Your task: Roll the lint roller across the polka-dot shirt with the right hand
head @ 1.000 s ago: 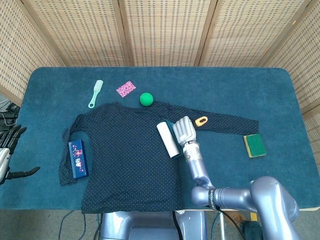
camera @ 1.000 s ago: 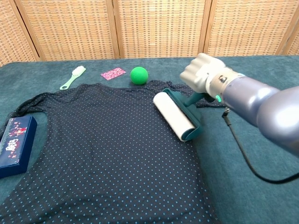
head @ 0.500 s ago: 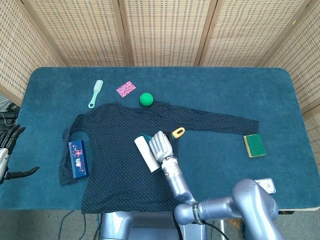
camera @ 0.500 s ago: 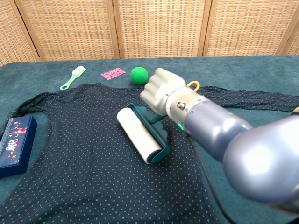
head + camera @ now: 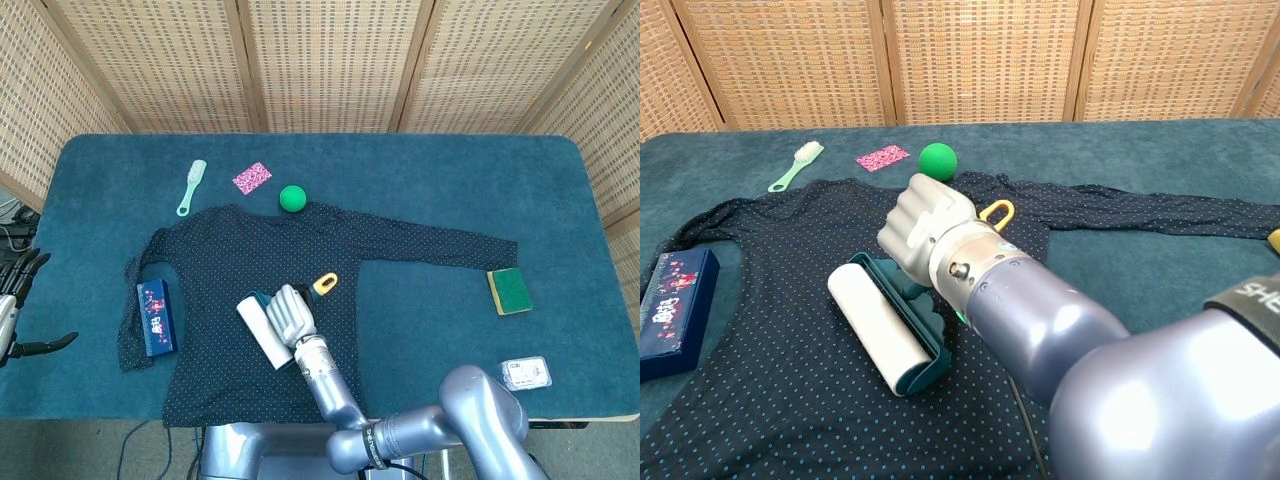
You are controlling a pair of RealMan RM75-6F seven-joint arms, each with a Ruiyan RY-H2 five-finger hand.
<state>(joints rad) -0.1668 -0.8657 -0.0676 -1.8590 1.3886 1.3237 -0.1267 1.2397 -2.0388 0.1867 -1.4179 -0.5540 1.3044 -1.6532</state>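
Blue-carpeted table (image 5: 420, 180) holds a dark navy polka-dot shirt (image 5: 230, 300) spread flat. On its middle, the right hand (image 5: 290, 315) grips a teal-framed white lint roller (image 5: 260, 333). Beyond its left sleeve, the left hand (image 5: 15, 300) hangs with fingers spread.

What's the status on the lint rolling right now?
Right robot hand grips the roller, flat on the shirt. Left robot hand idle off the table's left edge, holding nothing. Blue box lies ahead on the shirt's left side.

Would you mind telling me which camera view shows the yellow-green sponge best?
The head view: the sponge lies in full on the table near the shirt's sleeve end. The chest view catches only a yellow sliver at its right edge.
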